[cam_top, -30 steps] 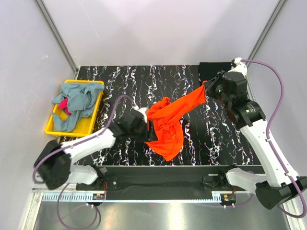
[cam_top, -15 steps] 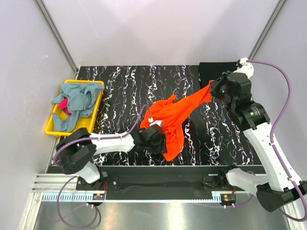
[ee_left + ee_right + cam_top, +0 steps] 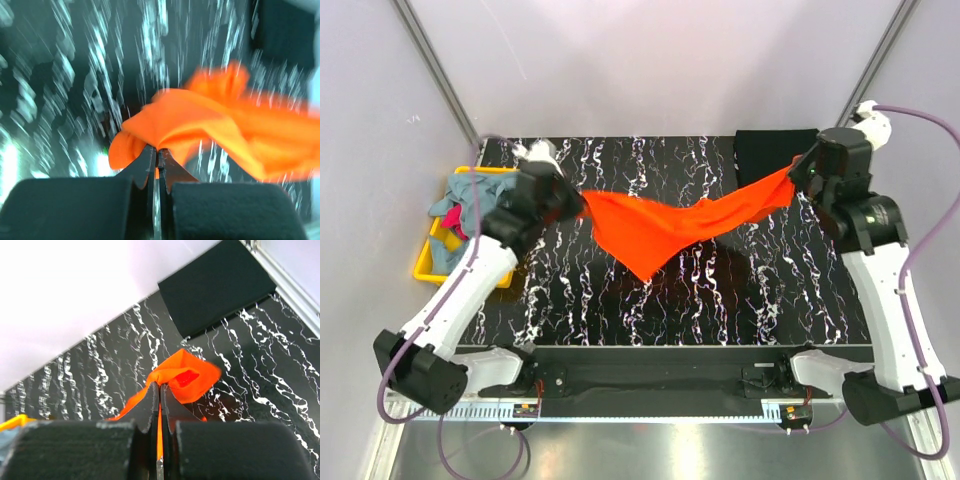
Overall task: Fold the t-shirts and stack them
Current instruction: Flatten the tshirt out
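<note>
Our left arm (image 3: 460,290) reaches from its base toward the far left of the bench (image 3: 770,290), with its wrist raised beside the inner edge of the yellow bin (image 3: 423,268). Our right arm (image 3: 880,260) stands tall along the right edge, its wrist turned inward near the far right corner.

The left fingers (image 3: 577,206) are pressed together on one end of the orange t-shirt (image 3: 655,228). In the left wrist view the cloth bunches right at their tips, though that view is blurred. The right fingers (image 3: 797,173) are clamped on the other end, and a fold of orange pokes out past the tips.

Between the two, the shirt hangs as a stretched band over the middle of the bench, with a pointed flap drooping toward the near side.

A black t-shirt (image 3: 772,150) lies folded flat in the far right corner, just behind the right fingers. Grey-blue t-shirts (image 3: 485,205) and a magenta one (image 3: 457,228) are heaped in the bin.
</note>
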Motion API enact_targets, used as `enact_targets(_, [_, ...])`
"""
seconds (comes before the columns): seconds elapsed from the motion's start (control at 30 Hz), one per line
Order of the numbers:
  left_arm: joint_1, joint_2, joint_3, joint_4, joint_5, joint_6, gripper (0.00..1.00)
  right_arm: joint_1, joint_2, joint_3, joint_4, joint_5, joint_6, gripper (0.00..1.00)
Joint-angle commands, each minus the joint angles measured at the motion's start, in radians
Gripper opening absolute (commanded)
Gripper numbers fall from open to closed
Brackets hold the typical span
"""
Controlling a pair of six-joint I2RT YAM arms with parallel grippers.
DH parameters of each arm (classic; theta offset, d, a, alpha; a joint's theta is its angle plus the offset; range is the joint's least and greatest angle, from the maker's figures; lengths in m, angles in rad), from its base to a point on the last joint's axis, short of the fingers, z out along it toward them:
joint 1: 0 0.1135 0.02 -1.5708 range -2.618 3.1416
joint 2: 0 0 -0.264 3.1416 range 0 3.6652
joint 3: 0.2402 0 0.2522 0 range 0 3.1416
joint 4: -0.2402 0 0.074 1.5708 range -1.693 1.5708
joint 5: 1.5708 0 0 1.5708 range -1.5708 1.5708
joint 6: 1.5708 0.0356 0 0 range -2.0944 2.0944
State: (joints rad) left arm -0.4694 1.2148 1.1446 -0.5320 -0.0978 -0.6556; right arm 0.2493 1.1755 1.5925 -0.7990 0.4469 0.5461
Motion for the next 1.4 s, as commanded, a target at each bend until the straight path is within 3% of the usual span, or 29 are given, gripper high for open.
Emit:
enact_targets(0.0, [0.112,0.037,0.086,-0.121,0.078,0.140,0.00,-0.002,-0.083,0.044,-0.069,0.039,0.005,0.00])
enact_targets(0.27, [0.213,0.111,0.092,-0.137,0.187,0.177,0.00,-0.002,-0.221,-0.250,-0.062,-0.017,0.045,0.00])
enact_targets(0.57, [0.227,-0.066,0.250,-0.305,0.231,0.229,0.00,-0.004,-0.263,-0.151,-0.111,-0.033,0.032,0.00])
enact_targets(0.8, [0.232,-0.091,0.207,-0.349,0.247,0.263,0.00,-0.004,-0.323,-0.290,-0.091,-0.108,0.081,0.00])
enact_targets(1.0, [0.242,0.225,0.296,-0.304,0.233,0.326,0.00,-0.004,-0.329,-0.442,-0.022,-0.114,0.113,0.00])
enact_targets(1.17, [0.259,0.664,0.596,-0.273,0.256,0.335,0.01,-0.005,-0.301,-0.563,0.055,-0.089,0.135,0.00])
enact_targets(1.27, [0.256,0.775,0.740,-0.264,0.270,0.314,0.24,-0.004,-0.280,-0.614,0.090,-0.111,0.141,0.00])
enact_targets(1.33, [0.250,0.737,0.744,-0.261,0.206,0.300,0.44,-0.004,-0.269,-0.637,0.096,-0.096,0.143,0.00])
enact_targets(1.37, [0.229,0.705,0.719,-0.258,0.170,0.301,0.46,-0.004,-0.266,-0.643,0.098,-0.061,0.150,0.00])
